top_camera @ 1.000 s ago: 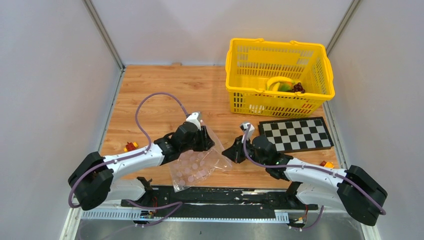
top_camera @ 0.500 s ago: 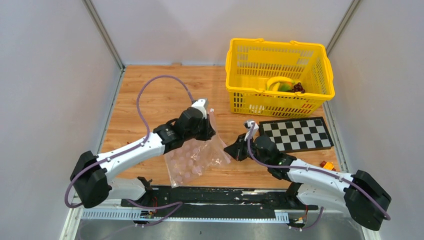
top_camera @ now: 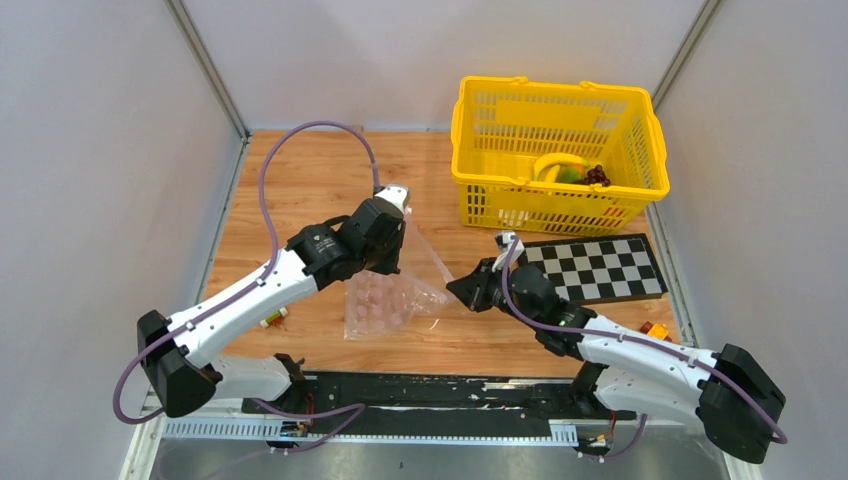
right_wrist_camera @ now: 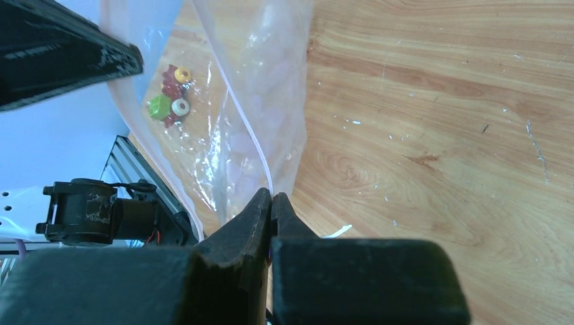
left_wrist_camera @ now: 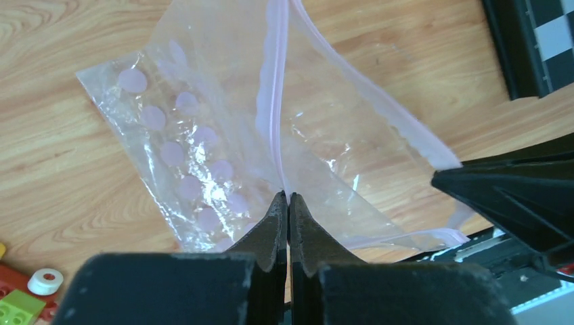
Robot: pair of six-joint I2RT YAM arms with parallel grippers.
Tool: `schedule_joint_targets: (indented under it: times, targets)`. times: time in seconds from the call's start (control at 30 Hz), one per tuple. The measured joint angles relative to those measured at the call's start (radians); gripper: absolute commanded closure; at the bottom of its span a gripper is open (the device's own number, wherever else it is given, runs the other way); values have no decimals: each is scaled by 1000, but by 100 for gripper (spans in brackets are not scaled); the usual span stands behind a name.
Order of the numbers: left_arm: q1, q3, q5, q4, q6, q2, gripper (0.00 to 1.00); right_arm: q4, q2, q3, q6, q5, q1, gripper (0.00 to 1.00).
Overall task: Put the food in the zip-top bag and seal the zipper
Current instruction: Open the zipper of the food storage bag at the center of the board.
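Observation:
The clear zip-top bag [top_camera: 392, 300] with pale pink dots hangs between my two grippers over the wooden table. My left gripper [top_camera: 400, 262] is shut on one lip of its pink zipper strip [left_wrist_camera: 274, 101]. My right gripper [top_camera: 458, 290] is shut on the other lip [right_wrist_camera: 250, 145], so the mouth is spread apart. The bag [left_wrist_camera: 203, 156] looks empty; it also shows in the right wrist view [right_wrist_camera: 237, 101]. The food [top_camera: 565, 170], a yellow banana with green and dark grape pieces, lies in the yellow basket [top_camera: 500, 205] at the back right.
A black-and-white checkerboard [top_camera: 592, 268] lies in front of the basket. Small toy blocks sit by the left arm [top_camera: 272, 318], also seen through the bag [right_wrist_camera: 169, 101]. An orange toy [top_camera: 655, 329] lies at the right. Grey walls close in on both sides.
My left gripper has lifted and moved back-left with its bag lip. My right gripper has lifted a little and kept hold of the other lip, and the bag mouth has opened.

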Motion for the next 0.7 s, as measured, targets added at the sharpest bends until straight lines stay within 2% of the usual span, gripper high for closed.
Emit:
schedule_joint_targets:
  times: [0.1, 0.23, 0.33, 0.5, 0.57, 0.7]
  targets:
    - [0, -32, 10, -5, 1, -11, 100, -7, 2, 11, 0, -5, 2, 97]
    - [0, -69, 76, 31, -2, -50, 100, -12, 6, 27, 4, -7, 3, 70]
    - [0, -72, 119, 56, -2, -60, 100, -39, 8, 38, -11, -6, 3, 58]
    - [0, -79, 169, 71, 3, -56, 100, -135, 72, 167, -83, -2, 3, 51]
    - [-1, -79, 183, 71, 7, -55, 100, -156, 104, 224, -119, -2, 3, 52]
    - [-3, -79, 203, 71, 13, -55, 100, -175, 179, 309, -186, -12, 3, 76]
